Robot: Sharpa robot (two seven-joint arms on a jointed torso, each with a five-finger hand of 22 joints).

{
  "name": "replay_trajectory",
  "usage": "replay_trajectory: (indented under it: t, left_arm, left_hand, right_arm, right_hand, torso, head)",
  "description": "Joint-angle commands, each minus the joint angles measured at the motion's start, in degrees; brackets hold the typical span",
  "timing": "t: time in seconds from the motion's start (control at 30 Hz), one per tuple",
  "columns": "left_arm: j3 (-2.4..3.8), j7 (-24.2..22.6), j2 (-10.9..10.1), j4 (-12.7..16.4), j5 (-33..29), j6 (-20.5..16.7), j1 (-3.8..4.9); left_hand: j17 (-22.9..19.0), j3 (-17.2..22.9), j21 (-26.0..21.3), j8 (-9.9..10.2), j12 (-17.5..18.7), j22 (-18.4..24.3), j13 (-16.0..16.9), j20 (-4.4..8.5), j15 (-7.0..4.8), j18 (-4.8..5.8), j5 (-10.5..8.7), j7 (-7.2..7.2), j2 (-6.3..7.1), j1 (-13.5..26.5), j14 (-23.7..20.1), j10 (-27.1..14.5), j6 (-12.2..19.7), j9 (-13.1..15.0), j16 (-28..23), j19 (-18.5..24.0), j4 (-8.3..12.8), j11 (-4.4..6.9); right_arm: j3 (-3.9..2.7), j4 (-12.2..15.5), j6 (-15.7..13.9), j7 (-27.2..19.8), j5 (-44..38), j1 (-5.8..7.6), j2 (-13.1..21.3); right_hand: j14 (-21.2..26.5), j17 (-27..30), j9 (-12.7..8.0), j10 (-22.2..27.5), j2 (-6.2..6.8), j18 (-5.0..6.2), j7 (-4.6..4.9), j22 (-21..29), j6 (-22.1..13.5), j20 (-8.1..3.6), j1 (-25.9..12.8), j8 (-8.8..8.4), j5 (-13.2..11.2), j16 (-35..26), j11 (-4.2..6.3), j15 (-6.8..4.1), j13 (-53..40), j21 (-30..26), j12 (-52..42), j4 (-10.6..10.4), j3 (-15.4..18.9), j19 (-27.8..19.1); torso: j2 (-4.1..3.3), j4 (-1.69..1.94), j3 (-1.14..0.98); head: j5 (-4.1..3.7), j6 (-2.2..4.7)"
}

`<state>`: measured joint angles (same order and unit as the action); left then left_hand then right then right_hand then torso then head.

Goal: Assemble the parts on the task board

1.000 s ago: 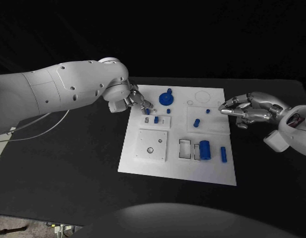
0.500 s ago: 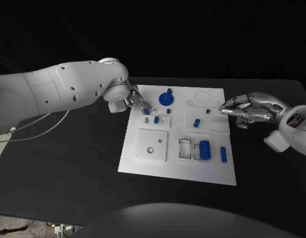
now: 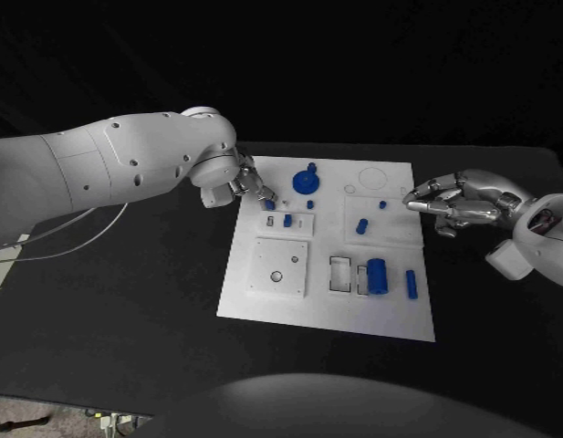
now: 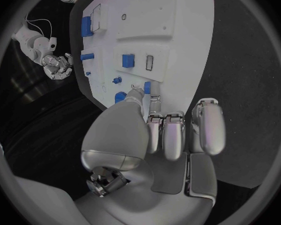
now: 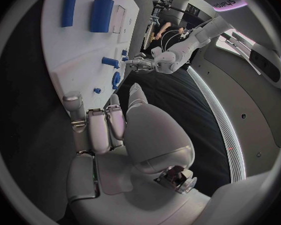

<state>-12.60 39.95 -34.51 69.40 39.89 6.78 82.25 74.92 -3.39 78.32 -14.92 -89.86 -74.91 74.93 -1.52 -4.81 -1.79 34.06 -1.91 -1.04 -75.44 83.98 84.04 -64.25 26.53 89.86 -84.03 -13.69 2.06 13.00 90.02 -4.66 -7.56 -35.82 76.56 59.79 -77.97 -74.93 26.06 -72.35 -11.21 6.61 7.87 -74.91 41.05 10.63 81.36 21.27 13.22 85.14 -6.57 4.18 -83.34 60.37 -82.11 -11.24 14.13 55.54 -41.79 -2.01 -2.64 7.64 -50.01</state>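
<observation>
White task board (image 3: 295, 301) flat on the black table (image 3: 123, 319), blue parts spread across it. Left hand (image 3: 245, 185) poised at the board's far left corner, fingertips (image 4: 137, 92) pinched on a small blue peg (image 3: 271, 205) at the board's surface, remaining fingers curled alongside. Blue round knob (image 3: 307, 181) just beyond that hand, toward the board's far edge; short blue post (image 3: 287, 220) just beside the peg. Right hand (image 3: 455, 204) low over the table just off the board's right edge, fingers curled inward, nothing in its grasp, apart from the board. Blue cylinder (image 3: 377, 276) and slim blue bar (image 3: 411, 284) lying near the board's near right corner, well apart from both hands.
</observation>
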Motion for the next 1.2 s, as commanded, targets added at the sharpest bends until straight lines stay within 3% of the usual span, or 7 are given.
replay_trajectory:
  t: [0.03,0.2,0.33,0.47,0.7,0.93,1.2]
  left_arm:
    - [0.01,5.51,0.11,0.09,-0.82,-1.28,-0.04]
    - [0.01,5.11,0.12,0.11,-0.92,-1.69,-0.1]
    - [0.01,4.91,0.07,0.18,-0.84,-1.95,-0.14]
    - [0.01,4.73,-0.05,0.3,-0.74,-2.32,-0.15]
    - [0.02,3.42,-0.9,1.36,1.33,-4.61,-0.16]
    - [0.11,1.6,-3.44,5.8,9.87,-7.95,-0.14]
    - [0.18,2.01,-6.35,10.79,16.57,-8.57,-0.05]
  left_hand:
    - [15.08,0.74,-0.33,-0.19,0.37,-11.56,14.49,-0.16,0.08,-0.84,0.19,0.08,0.06,-1.21,6.02,5.42,0.61,0.36,0.14,-1.21,0.34,0.04]
    - [15.08,1.86,-0.25,-0.56,0.38,-11.61,14.47,-0.13,0.03,-0.82,-0.78,0.16,0.5,-2.77,6.02,5.41,0.76,1.07,0.14,-1.27,1.19,0.11]
    - [15.08,3.68,-0.27,-1.15,0.36,-11.62,14.5,0.0,-0.11,-0.82,-5.25,0.33,1.0,-4.38,6.02,5.44,0.94,2.03,0.14,-1.3,2.07,0.27]
    - [15.08,5.03,-0.31,-1.58,0.37,-11.62,14.48,0.08,-0.18,-0.82,-7.1,0.46,1.77,-4.96,6.02,5.43,1.04,2.71,0.14,-1.32,2.43,0.35]
    - [15.08,6.77,-0.01,-2.53,0.34,-11.71,14.52,0.24,-0.37,-0.76,-7.55,0.78,2.71,-5.83,6.02,5.47,0.75,3.72,0.14,-1.5,3.0,0.62]
    - [15.08,8.32,0.51,-3.84,0.33,-11.86,14.52,0.46,-0.65,-0.65,-7.1,1.04,3.46,-5.73,6.02,5.5,0.5,4.93,0.14,-1.8,2.74,0.9]
    - [15.08,11.46,0.79,-5.12,0.3,-11.94,14.56,0.8,-0.97,-0.57,-9.97,1.33,4.84,-5.26,6.02,5.55,0.89,6.34,0.14,-2.05,1.49,1.2]
  right_arm:
    - [-0.01,-0.01,1.05,0.03,-0.08,-0.02,-0.03]
    - [-0.01,-0.07,1.11,0.09,-0.08,-0.03,-0.08]
    - [-0.01,-0.15,1.15,0.14,-0.08,-0.03,-0.09]
    - [-0.01,-0.24,1.14,0.17,-0.08,-0.04,-0.11]
    - [-0.01,-0.38,1.14,0.15,-0.08,-0.06,-0.16]
    - [-0.01,-0.4,1.11,0.08,-0.08,-0.06,-0.1]
    - [-0.01,-0.39,1.08,0.13,-0.08,-0.07,-0.03]
  right_hand:
    - [0.4,-8.6,-0.06,0.22,-0.48,0.74,-0.15,-5.15,0.24,-0.05,0.17,-0.22,0.35,-0.26,0.36,0.06,1.63,-0.33,0.21,0.01,-0.2,-0.55]
    - [0.62,-8.49,-0.08,0.45,-0.47,0.79,-0.14,-5.07,0.29,-0.05,0.33,-0.23,0.45,-0.35,0.36,0.07,1.73,-0.59,0.31,0.13,-0.24,-0.84]
    - [0.74,-8.43,-0.09,0.58,-0.47,0.82,-0.14,-5.04,0.3,-0.05,0.42,-0.25,0.49,-0.41,0.35,0.07,1.79,-0.71,0.38,0.19,-0.27,-0.97]
    - [0.86,-8.37,-0.1,0.7,-0.46,0.85,-0.14,-4.99,0.31,-0.05,0.48,-0.26,0.53,-0.45,0.35,0.08,1.84,-0.85,0.43,0.24,-0.28,-1.14]
    - [0.86,-8.37,-0.1,0.7,-0.46,0.85,-0.14,-4.99,0.31,-0.05,0.48,-0.26,0.53,-0.45,0.35,0.08,1.84,-0.85,0.43,0.24,-0.28,-1.14]
    - [0.99,-8.31,-0.11,0.85,-0.46,0.89,-0.13,-4.93,0.32,-0.04,0.57,-0.28,0.57,-0.51,0.34,0.09,1.91,-1.06,0.5,0.31,-0.3,-1.37]
    - [1.14,-8.24,-0.13,1.05,-0.45,0.93,-0.12,-4.87,0.33,-0.04,0.64,-0.29,0.6,-0.57,0.33,0.09,2.0,-1.26,0.6,0.36,-0.32,-1.6]
  torso:
    - [-0.01,0.02,-0.05]
    - [0.01,0.0,0.0]
    - [0.02,0.04,-0.01]
    - [0.01,0.05,-0.02]
    - [0.04,0.04,-0.01]
    - [0.03,0.04,0.01]
    - [0.1,0.09,-0.03]
  head:
    - [0.01,0.01]
    - [-0.01,0.01]
    - [0.04,0.01]
    - [0.14,0.01]
    - [0.22,0.01]
    - [0.06,0.01]
    - [0.08,0.01]
